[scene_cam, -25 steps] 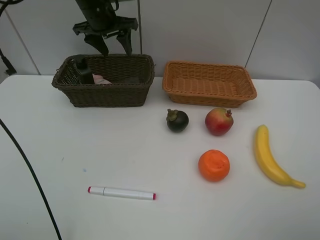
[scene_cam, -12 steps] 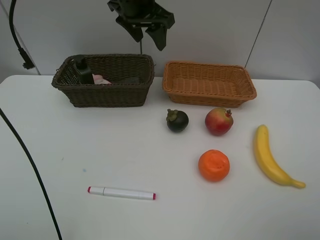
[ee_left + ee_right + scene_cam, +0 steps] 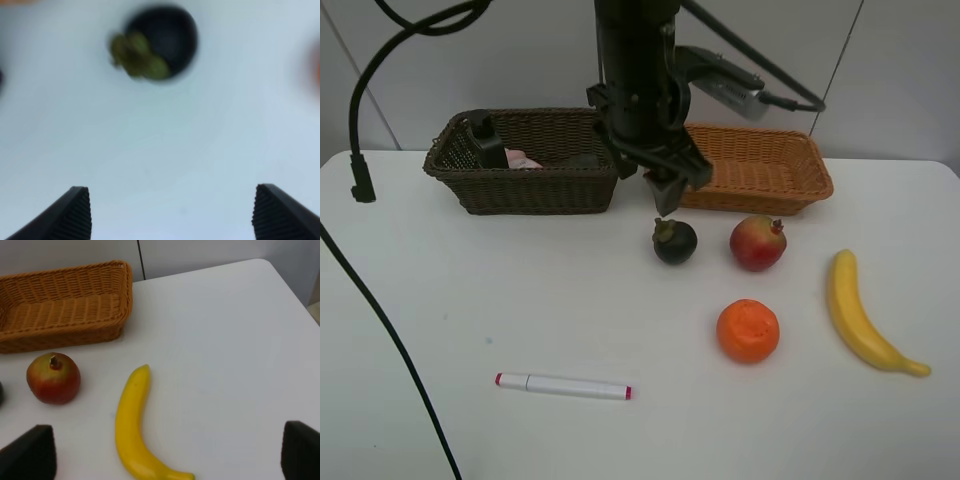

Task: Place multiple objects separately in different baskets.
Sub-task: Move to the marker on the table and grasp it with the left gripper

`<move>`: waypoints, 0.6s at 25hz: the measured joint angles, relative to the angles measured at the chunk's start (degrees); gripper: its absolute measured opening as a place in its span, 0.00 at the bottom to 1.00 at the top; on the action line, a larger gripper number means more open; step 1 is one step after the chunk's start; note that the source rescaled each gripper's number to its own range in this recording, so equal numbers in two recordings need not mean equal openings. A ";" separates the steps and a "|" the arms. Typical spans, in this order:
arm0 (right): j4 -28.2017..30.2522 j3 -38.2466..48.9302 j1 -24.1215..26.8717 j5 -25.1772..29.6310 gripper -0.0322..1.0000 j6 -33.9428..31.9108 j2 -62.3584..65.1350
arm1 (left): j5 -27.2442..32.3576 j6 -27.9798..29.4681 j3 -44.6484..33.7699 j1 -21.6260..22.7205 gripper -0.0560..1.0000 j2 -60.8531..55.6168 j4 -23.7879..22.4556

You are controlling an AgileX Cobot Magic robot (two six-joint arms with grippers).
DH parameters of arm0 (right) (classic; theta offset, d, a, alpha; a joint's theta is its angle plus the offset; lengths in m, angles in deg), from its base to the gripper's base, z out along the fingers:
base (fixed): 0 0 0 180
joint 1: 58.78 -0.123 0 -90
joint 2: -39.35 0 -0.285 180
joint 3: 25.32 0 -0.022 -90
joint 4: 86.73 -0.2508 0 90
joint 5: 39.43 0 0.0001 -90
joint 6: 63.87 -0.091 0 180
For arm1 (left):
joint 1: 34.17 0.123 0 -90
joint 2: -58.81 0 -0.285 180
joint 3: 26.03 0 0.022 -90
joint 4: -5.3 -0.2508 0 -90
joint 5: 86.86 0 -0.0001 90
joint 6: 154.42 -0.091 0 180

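Two baskets stand at the far side: one dark brown basket [image 3: 530,190] on the left, one orange-tan basket [image 3: 790,190] on the right. Four fruits lie nearer: one mangosteen [image 3: 675,241], one red pomegranate-like fruit [image 3: 758,243], one orange [image 3: 748,331] and one banana [image 3: 860,315]. One marker [image 3: 563,386] lies nearest, and three things show inside the dark brown basket: one dark bottle [image 3: 485,140], one pink item [image 3: 523,159] and one dark grey item.

Woven wicker baskets [image 3: 525,160]; ribbed, seemingly rubber fingers [image 3: 75,210].
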 joint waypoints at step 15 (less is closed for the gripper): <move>0.00 0.00 0.00 0.00 0.99 0.00 0.00 | 0.16 -1.87 -31.35 -8.11 0.82 -8.73 5.75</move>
